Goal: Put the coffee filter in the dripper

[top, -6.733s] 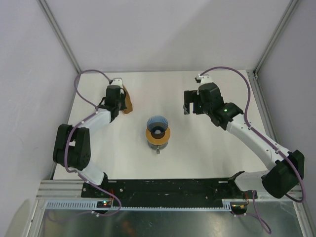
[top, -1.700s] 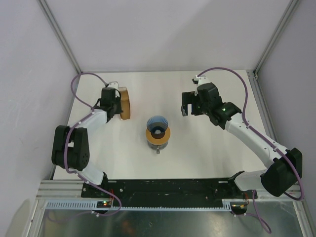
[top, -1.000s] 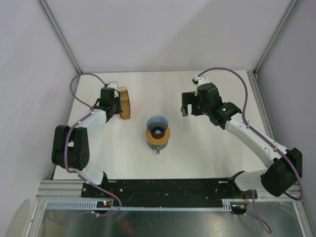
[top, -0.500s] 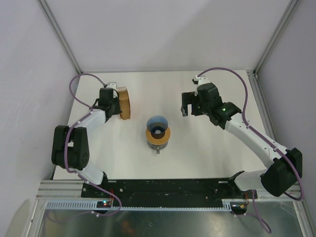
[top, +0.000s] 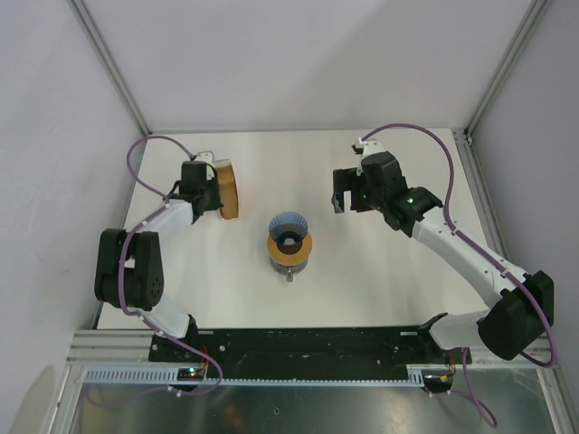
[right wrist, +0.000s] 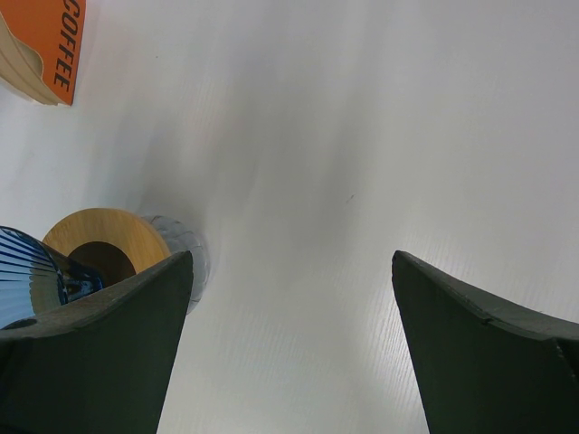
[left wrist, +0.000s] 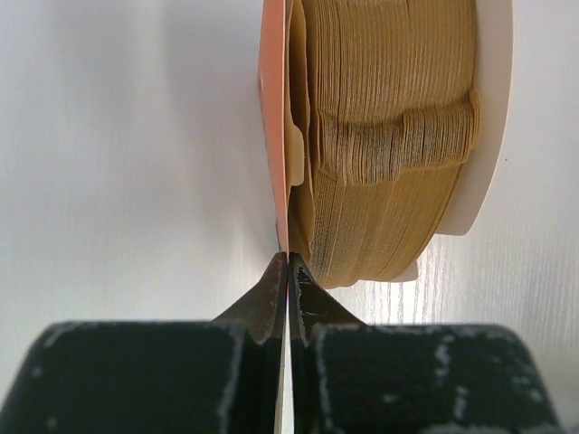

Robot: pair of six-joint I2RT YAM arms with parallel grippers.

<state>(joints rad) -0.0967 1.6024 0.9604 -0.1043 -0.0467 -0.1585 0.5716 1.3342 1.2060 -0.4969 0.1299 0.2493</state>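
Note:
The dripper (top: pixel 289 226), a blue ribbed cone on a wooden collar, stands mid-table and also shows at the lower left of the right wrist view (right wrist: pixel 99 237). Tan coffee filters (left wrist: pixel 389 136) sit stacked on edge inside the orange packet (top: pixel 226 188). My left gripper (top: pixel 217 192) is shut. In the left wrist view its tips (left wrist: pixel 288 260) pinch the lower edge of the packet's orange front sheet (left wrist: pixel 274 136). I cannot tell if a filter is caught too. My right gripper (top: pixel 341 195) hangs open to the dripper's right, with only bare table between its fingers (right wrist: pixel 289 258).
The packet's white back (left wrist: pixel 493 108) faces away from the left gripper. Its orange corner with dark lettering (right wrist: pixel 50 41) shows at the top left of the right wrist view. Grey walls and metal posts (top: pixel 116 81) enclose the white table (top: pixel 380 289).
Since the earliest frame the packet has turned from slanted to standing straighter under the left gripper. The right gripper has drifted slightly left. The left gripper has moved slightly in the last second.

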